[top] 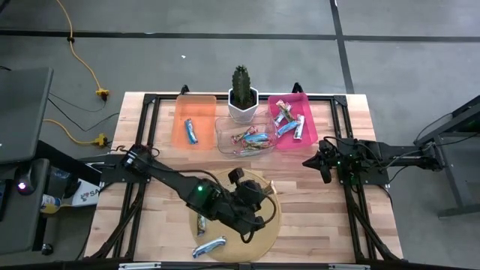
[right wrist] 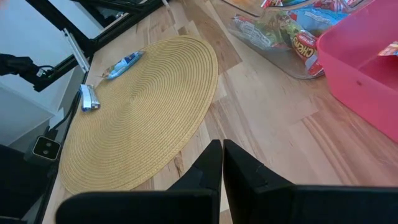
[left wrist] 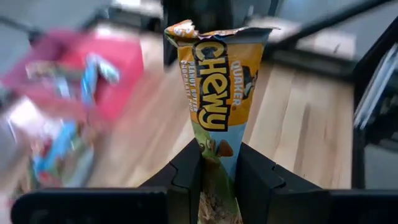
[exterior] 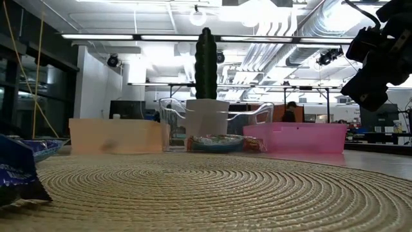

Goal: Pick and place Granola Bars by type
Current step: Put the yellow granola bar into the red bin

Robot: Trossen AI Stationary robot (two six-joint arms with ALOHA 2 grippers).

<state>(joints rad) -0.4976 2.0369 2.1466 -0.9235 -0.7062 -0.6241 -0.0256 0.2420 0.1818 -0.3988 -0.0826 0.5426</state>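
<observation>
Listing our left gripper (left wrist: 217, 168): clamped narrowly on one orange granola bar (left wrist: 217, 93), upright above the mat (top: 266, 225). We log the right gripper (right wrist: 222, 163) fully closed, empty, over the surface (right wrist: 280, 137).

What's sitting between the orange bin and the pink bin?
In the high view, a clear bin holding granola bars lies between the orange bin and the pink bin, with a potted cactus just behind it.

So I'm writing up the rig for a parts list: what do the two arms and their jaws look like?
Both arms are dark, nearly black, built of jointed boxy segments. The left arm shows a small green light near its wrist and black cabling along its links; the right arm carries small lights near its wrist. The left gripper and right gripper each have two tapered, pointed matte black jaws. No markings are readable.
</observation>
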